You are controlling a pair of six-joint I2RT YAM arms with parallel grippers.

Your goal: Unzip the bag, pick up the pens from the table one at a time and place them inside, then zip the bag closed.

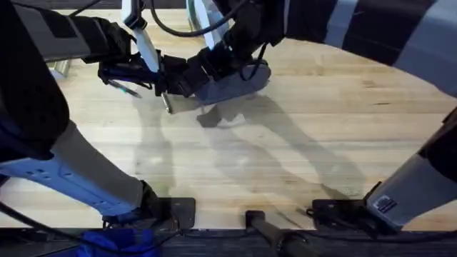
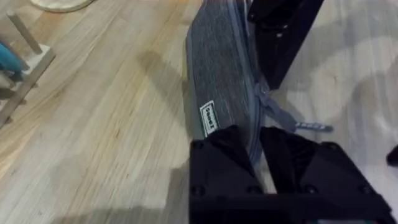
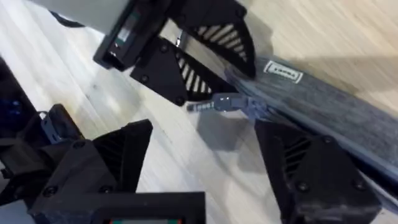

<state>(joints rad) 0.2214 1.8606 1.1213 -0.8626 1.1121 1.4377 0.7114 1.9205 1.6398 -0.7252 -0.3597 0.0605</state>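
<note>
Bag (image 1: 232, 84) lies at the tabletop's (image 1: 285, 157) far side, both arms crowding it. Left wrist: the left hand (image 2: 256, 146) pinches the bag's end. Right wrist: the right hand (image 3: 205, 155) spread, short of the pull tab (image 3: 214, 104); a rushed close could miss it.

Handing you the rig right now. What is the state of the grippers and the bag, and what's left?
Left gripper: shut on one end of the bag, holding it off the table.
Right gripper: open, fingers either side of the zipper pull, not yet gripping it.
Done: bag steadied; the zipper looks closed, with the pull by the held end.
Left: grip the pull, unzip, load the pens one at a time, zip shut.
</note>
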